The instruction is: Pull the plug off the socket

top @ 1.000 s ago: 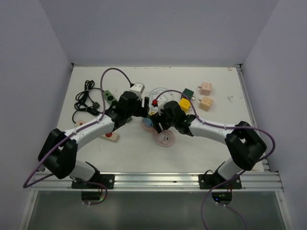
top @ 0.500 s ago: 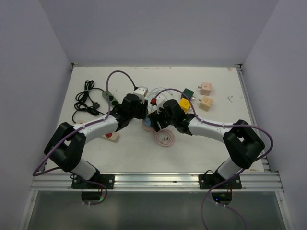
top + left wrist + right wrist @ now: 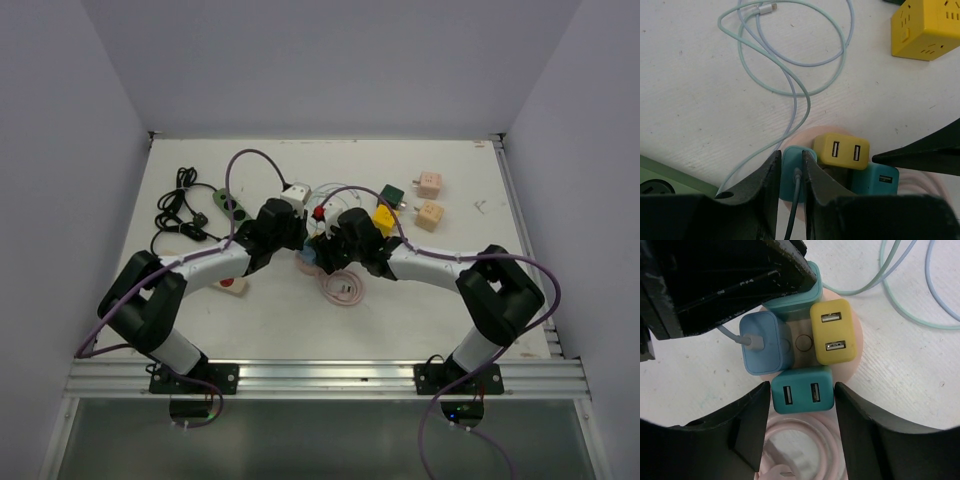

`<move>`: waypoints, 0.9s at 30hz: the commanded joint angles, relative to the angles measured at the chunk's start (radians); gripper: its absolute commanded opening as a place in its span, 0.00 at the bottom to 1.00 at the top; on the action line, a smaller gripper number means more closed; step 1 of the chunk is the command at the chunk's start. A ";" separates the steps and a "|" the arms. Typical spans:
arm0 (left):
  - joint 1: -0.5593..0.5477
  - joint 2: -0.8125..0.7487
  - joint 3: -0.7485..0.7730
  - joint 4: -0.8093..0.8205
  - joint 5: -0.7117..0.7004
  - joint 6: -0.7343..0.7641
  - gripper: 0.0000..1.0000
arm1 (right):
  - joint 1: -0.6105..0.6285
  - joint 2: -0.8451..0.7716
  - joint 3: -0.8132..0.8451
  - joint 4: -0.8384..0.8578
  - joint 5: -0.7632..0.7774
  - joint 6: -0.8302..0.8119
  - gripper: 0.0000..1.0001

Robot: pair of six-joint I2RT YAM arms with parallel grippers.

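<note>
A round pink socket (image 3: 852, 361) lies mid-table with several plugs in it. My left gripper (image 3: 791, 160) is closing on the cable end in the teal plug (image 3: 790, 176) whose grey cable runs back between the fingers. In the right wrist view that same plug (image 3: 799, 303) is half hidden under the left gripper's black fingers. My right gripper (image 3: 802, 395) is shut on the teal two-port plug (image 3: 802, 390), one finger pressed to each side. A yellow two-port plug (image 3: 833, 333) and a light-blue plug (image 3: 765, 342) with a cable fill the other places. Seen from above, both grippers meet over the socket (image 3: 310, 262).
A coiled pink cord (image 3: 805, 445) lies just in front of the socket. Loose pale green and lilac cables (image 3: 790, 75) loop behind it. A yellow cube socket (image 3: 383, 217), a dark green cube (image 3: 293, 192), a green power strip (image 3: 230, 203), black cable (image 3: 180, 210) and two peach cubes (image 3: 430, 198) stand farther back.
Both grippers have narrowed. The left one moved right and down onto the cable end in the teal plug. The right one closed in on the two-port teal plug.
</note>
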 commanded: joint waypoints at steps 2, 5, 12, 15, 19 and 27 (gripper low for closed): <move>-0.021 0.021 -0.042 0.011 -0.032 0.032 0.25 | -0.015 0.012 0.042 0.043 -0.039 0.017 0.53; -0.026 0.021 -0.076 0.033 -0.032 0.023 0.21 | -0.022 0.015 0.039 0.048 -0.048 0.025 0.47; -0.057 0.004 -0.156 0.104 -0.078 -0.007 0.10 | -0.084 0.012 0.004 0.107 -0.126 0.107 0.20; -0.074 0.005 -0.180 0.119 -0.089 -0.023 0.00 | -0.119 0.014 -0.007 0.135 -0.184 0.140 0.15; -0.094 0.016 -0.197 0.129 -0.111 -0.030 0.00 | -0.147 0.015 -0.011 0.154 -0.227 0.166 0.11; -0.097 0.047 -0.185 0.118 -0.118 -0.033 0.00 | 0.004 -0.024 -0.039 0.137 0.021 -0.049 0.07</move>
